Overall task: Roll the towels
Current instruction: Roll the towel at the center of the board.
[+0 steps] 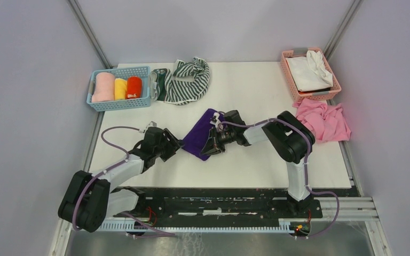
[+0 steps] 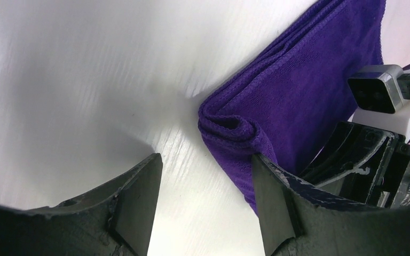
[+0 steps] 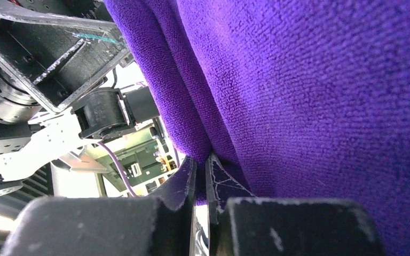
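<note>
Mid-worktop, our right pincer (image 3: pixel 202 160) clenches the purple cloth (image 1: pixel 202 134) by its edge. Our left pincer (image 2: pixel 208 165) is released at the folded corner. Next, we judge: nip it, start rolling.

Left arm (image 1: pixel 120 169) and right arm (image 1: pixel 299 176) match: pale grey links, chunky black joints, purple cables (image 1: pixel 112 128) looping alongside, black base rail (image 1: pixel 219 198). The left pincer (image 2: pixel 205 160) shows scuffed black fingers (image 2: pixel 139 202).

White table (image 1: pixel 256 165); plain grey walls (image 1: pixel 26 80) three sides; even light.
</note>
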### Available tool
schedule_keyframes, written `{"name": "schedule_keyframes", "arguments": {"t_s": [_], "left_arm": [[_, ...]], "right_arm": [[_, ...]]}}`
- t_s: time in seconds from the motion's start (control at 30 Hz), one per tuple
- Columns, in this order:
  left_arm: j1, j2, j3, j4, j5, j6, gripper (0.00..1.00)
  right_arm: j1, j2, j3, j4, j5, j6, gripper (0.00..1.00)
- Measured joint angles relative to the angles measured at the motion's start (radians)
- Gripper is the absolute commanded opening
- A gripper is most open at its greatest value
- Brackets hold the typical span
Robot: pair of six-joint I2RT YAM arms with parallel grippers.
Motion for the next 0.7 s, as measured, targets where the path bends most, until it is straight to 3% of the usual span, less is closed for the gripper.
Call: {"name": "schedule_keyframes", "arguments": {"t_s": [0.33, 0.6, 0.7], "left_arm": [[0.000, 0.121, 0.058, 0.050, 0.009, 0.000, 0.62], [0.000, 0.180, 0.085, 0.078, 0.010, -0.005, 0.57], [0.000, 0.187, 0.084, 0.088, 0.010, -0.005, 0.56]], "right_arm": [[0.000, -0.010, 0.037, -0.114, 0.020, -0.090, 0.24], [0.000, -0.134, 0.137, -0.449, 0.140, -0.344, 0.39], [0.004, -0.203, 0.168, -0.564, 0.218, -0.447, 0.41]]}}
